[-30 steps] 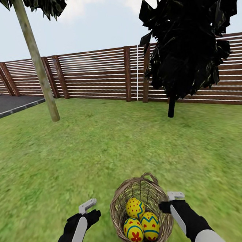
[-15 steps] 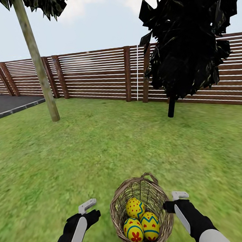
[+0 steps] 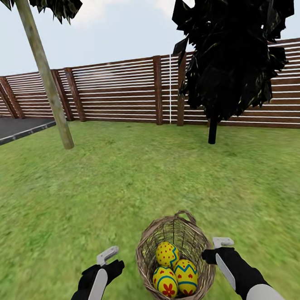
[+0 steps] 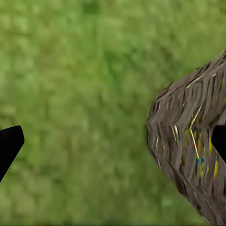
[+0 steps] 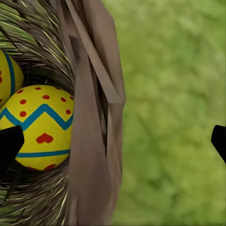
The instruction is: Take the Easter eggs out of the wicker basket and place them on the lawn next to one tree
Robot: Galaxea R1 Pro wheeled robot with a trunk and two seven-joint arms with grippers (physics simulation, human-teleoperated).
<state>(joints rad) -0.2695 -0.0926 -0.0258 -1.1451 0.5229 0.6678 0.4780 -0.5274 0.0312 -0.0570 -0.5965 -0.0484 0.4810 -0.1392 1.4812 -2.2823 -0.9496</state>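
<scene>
Sitting between tools (image 3: 108, 253) (image 3: 220, 242): wicker basket (image 3: 174, 259)

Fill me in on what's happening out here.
A two-armed robot stands over the wicker basket on the lawn. All three Easter eggs are in it. The left gripper and right gripper hang open on either side, holding nothing. The tree stands ahead by the fence.

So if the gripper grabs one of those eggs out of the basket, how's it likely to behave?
The Easter eggs look smooth and rounded, so one may slip between fingers. Set on the lawn, it could roll slightly, though grass should probably slow it.
</scene>
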